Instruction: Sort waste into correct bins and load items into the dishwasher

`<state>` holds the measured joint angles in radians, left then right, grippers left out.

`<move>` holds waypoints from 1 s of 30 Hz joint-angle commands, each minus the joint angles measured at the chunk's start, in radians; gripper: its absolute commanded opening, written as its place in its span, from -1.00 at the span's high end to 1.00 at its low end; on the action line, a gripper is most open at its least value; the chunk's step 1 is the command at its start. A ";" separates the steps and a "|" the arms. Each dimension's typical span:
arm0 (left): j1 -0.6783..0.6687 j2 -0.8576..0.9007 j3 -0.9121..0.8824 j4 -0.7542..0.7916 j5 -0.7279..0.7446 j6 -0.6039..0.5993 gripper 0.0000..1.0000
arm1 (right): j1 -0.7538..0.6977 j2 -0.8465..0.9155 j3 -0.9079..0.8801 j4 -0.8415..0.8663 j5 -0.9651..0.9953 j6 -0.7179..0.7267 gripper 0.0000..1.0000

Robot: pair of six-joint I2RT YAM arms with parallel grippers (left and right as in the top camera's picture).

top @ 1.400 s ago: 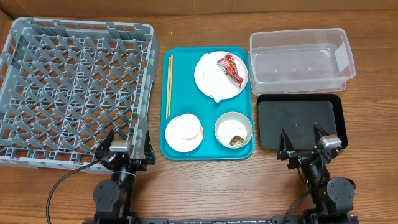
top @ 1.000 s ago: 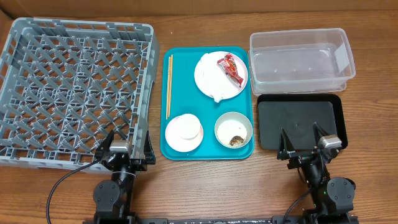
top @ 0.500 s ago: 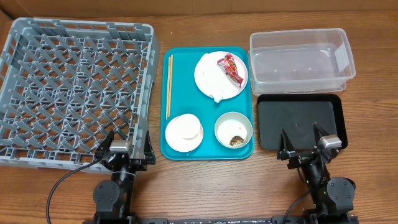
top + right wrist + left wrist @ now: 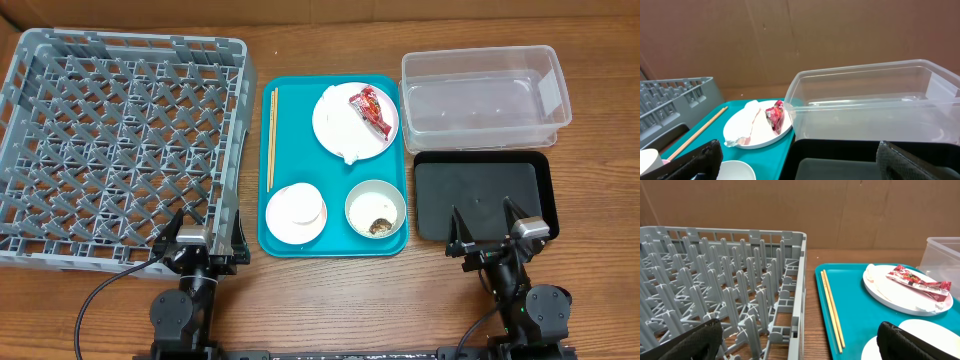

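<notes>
Both left jaws and right jaws stand spread, empty, at the table's (image 4: 320, 300) near edge. A glossy red wrapper (image 4: 370, 108) lies on the round plate (image 4: 388, 132) in the teal tray (image 4: 300, 160), between the latticed grey rack (image 4: 120, 140) and the clear tub (image 4: 485, 95). Only the overhead view shows the bowl's (image 4: 358, 200) brown scrap (image 4: 380, 226).

I see a smooth wood table (image 4: 330, 300). The rack (image 4: 120, 140) is grey plastic. The tub (image 4: 480, 105) is clear, shiny plastic. The black tray (image 4: 480, 200) looks dull. The wrapper (image 4: 369, 109) is shiny. The chopsticks (image 4: 271, 140) are wood.
</notes>
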<state>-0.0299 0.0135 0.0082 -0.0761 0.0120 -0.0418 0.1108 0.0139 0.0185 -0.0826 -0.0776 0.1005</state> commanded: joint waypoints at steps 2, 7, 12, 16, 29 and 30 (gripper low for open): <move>0.009 -0.008 -0.003 -0.001 0.006 0.005 -1.00 | -0.006 -0.006 -0.010 0.005 0.006 -0.004 -1.00; 0.009 -0.008 -0.003 -0.001 0.006 0.005 -0.99 | -0.006 -0.006 -0.010 0.005 0.006 -0.004 -1.00; 0.009 -0.008 -0.003 -0.001 0.006 0.005 -0.99 | -0.006 -0.006 -0.010 0.005 0.006 -0.003 -1.00; 0.009 -0.008 -0.003 -0.001 0.006 0.005 -1.00 | -0.006 -0.006 -0.010 0.005 0.006 -0.004 -1.00; 0.009 -0.008 -0.003 0.194 0.232 -0.034 -1.00 | -0.005 -0.006 -0.006 0.119 -0.058 0.063 -1.00; 0.009 -0.008 -0.001 0.250 0.246 -0.034 -1.00 | -0.006 -0.006 0.008 0.128 -0.058 0.103 -1.00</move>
<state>-0.0299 0.0135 0.0082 0.0975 0.1425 -0.0536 0.1112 0.0139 0.0185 0.0189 -0.1040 0.1238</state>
